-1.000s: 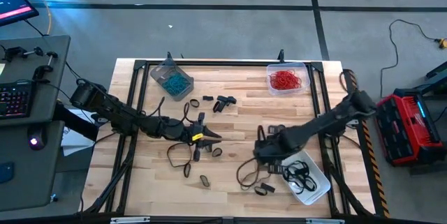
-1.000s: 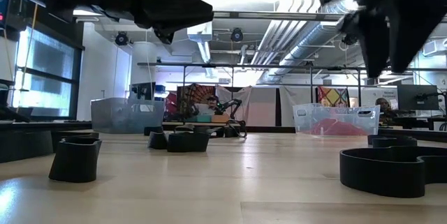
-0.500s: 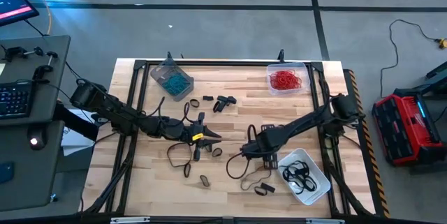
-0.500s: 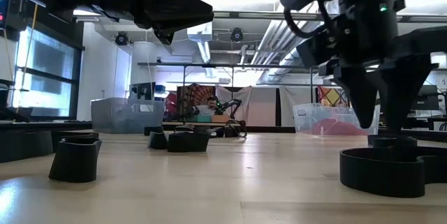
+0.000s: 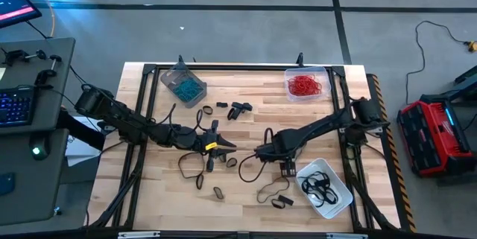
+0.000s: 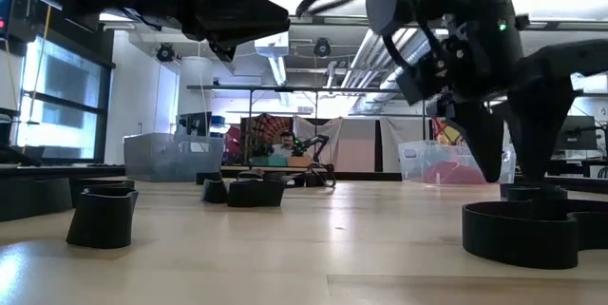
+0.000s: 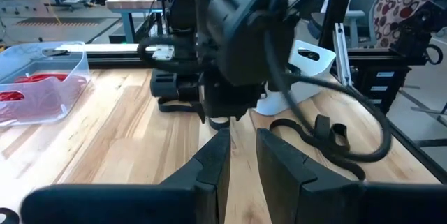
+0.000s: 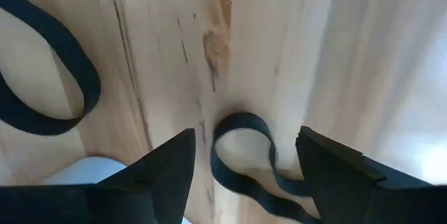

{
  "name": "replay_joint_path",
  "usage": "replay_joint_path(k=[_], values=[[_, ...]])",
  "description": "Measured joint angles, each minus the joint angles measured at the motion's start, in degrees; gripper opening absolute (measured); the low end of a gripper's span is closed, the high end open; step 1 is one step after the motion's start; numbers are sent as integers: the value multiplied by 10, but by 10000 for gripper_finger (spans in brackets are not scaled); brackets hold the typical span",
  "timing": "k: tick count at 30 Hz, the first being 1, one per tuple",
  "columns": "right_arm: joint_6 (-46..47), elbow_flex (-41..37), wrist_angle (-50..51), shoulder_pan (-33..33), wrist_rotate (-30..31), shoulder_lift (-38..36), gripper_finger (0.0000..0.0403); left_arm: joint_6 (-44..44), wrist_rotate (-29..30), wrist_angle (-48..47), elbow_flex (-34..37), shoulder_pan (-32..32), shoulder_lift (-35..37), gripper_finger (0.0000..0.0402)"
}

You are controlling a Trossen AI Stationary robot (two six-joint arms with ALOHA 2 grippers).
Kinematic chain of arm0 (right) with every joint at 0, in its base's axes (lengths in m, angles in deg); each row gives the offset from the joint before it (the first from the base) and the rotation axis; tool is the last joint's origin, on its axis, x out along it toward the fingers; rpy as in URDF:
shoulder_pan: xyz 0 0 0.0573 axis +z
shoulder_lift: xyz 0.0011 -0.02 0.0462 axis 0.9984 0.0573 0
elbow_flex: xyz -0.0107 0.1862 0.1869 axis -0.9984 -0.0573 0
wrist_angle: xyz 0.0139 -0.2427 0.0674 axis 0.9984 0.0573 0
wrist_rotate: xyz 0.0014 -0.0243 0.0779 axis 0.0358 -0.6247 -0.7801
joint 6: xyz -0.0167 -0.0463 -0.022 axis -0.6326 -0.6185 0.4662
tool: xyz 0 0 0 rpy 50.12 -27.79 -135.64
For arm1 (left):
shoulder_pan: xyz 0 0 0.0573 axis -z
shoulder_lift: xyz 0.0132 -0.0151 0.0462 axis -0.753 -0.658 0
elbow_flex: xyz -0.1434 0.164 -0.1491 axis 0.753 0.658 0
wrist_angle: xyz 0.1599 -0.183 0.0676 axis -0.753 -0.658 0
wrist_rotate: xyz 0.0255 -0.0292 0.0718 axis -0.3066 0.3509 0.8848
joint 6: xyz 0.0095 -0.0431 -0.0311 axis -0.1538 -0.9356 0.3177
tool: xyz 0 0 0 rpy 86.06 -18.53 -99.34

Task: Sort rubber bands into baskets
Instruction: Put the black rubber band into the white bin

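Observation:
My right gripper (image 5: 261,154) is open at mid-table, pointing down. In its wrist view (image 8: 246,155) its fingers stand on either side of the loop end of a black rubber band (image 8: 241,147) lying flat on the wood. In the low view its fingertips hang just above a black band (image 6: 518,231). My left gripper (image 5: 222,148) hovers a little to its left, narrowly open and empty (image 7: 241,140). The grey-tinted basket (image 5: 182,84) holds teal bands. The clear basket (image 5: 305,84) holds red ones. The whitish basket (image 5: 326,187) holds black ones.
Loose black bands lie on the wood at the far middle (image 5: 237,109) and the near middle (image 5: 218,192) (image 5: 282,202); another lies beside my right gripper (image 8: 49,77). Cable loops hang from both wrists (image 5: 190,166) (image 5: 247,169). A dark frame (image 5: 141,105) runs around the table.
My right gripper has gone down beside the whitish basket. It now hangs over a black band, close to my left gripper.

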Motion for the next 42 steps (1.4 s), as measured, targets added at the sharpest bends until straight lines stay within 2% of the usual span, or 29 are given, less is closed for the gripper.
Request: replay_joint_path(k=[3,7,10,13,16,18,23,29,38,42], values=[[0,-25,-24,-6,-27,0,227,0,0,-1,0,0,0,60],[-4,-44,-25,-11,-32,1,215,6,0,-1,0,0,0,60],[-4,-44,-23,-12,-28,1,187,10,0,-1,0,0,0,60],[-4,-44,-23,-12,-27,1,127,10,3,0,0,0,0,60],[-16,-44,-23,-12,-14,1,43,10,4,0,0,0,0,60],[-24,-40,-21,-12,-13,1,13,10,4,0,0,0,0,60],[-4,6,13,-7,-7,-1,8,10,4,0,0,0,0,60],[40,103,100,32,44,-15,3,11,4,-1,0,0,0,60],[204,269,297,126,155,-29,1,15,4,-5,0,0,0,60],[268,319,296,172,169,-43,1,16,4,-5,0,0,0,60]])
